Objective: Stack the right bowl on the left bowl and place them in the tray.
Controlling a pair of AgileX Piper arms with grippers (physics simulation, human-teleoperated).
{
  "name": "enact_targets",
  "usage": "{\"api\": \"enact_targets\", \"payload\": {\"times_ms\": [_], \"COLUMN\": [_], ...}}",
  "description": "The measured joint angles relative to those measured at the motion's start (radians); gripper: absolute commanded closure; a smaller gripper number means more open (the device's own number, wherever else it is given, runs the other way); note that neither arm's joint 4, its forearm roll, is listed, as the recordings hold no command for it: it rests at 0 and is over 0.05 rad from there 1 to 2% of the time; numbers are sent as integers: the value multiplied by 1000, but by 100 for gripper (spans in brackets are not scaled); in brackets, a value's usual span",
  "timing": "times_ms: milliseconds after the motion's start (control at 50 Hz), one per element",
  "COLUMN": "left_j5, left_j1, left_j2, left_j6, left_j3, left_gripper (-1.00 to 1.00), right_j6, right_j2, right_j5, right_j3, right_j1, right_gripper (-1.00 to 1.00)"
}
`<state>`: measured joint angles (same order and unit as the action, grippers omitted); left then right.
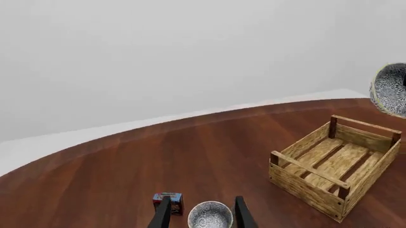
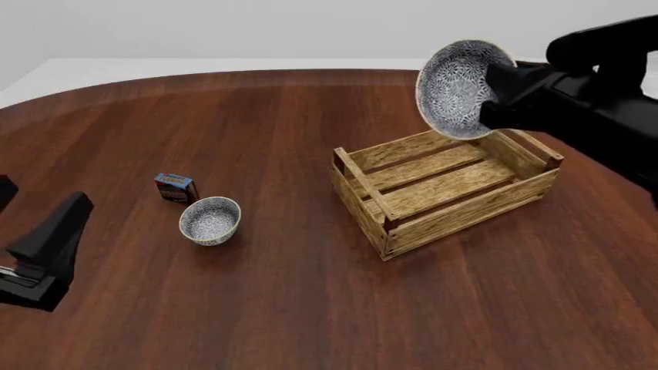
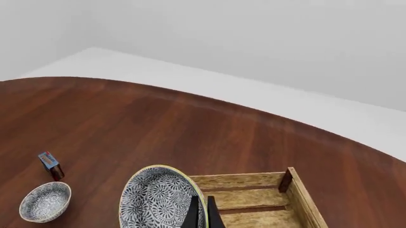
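My right gripper (image 2: 491, 86) is shut on the rim of a large patterned bowl (image 2: 458, 89) and holds it tilted on edge in the air above the far side of the light-wood slatted tray (image 2: 444, 187). In the right wrist view the bowl (image 3: 159, 198) sits against my shut fingers (image 3: 201, 213), over the tray (image 3: 254, 199). The small left bowl (image 2: 211, 220) stands upright on the table. My left gripper (image 1: 201, 216) is open, with the small bowl (image 1: 210, 215) seen between its fingers, still far off. The left arm (image 2: 43, 250) rests at the near left.
A small blue box (image 2: 176, 187) stands just left of and behind the small bowl; it also shows in the left wrist view (image 1: 169, 202) and the right wrist view (image 3: 49, 164). The round brown table (image 2: 277, 308) ends at a curved far edge.
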<state>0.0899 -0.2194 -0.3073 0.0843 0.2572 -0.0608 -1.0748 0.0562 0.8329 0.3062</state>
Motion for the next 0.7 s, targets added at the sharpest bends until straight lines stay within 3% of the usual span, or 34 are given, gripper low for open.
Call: {"api": "enact_targets", "payload": {"times_ms": [360,700], "left_j5": [122,163], "left_j1": [-170,-308], "left_j2": [-303,-492], "left_j6": [48,56], "left_j3": [176,320], "left_gripper": [-100,-100], "right_j6": [-44,-64], "right_j2": [-44,-70], "right_j5": [29,45], "right_j3": [11,12], "right_j1": [22,17], "right_gripper": [100,100]}}
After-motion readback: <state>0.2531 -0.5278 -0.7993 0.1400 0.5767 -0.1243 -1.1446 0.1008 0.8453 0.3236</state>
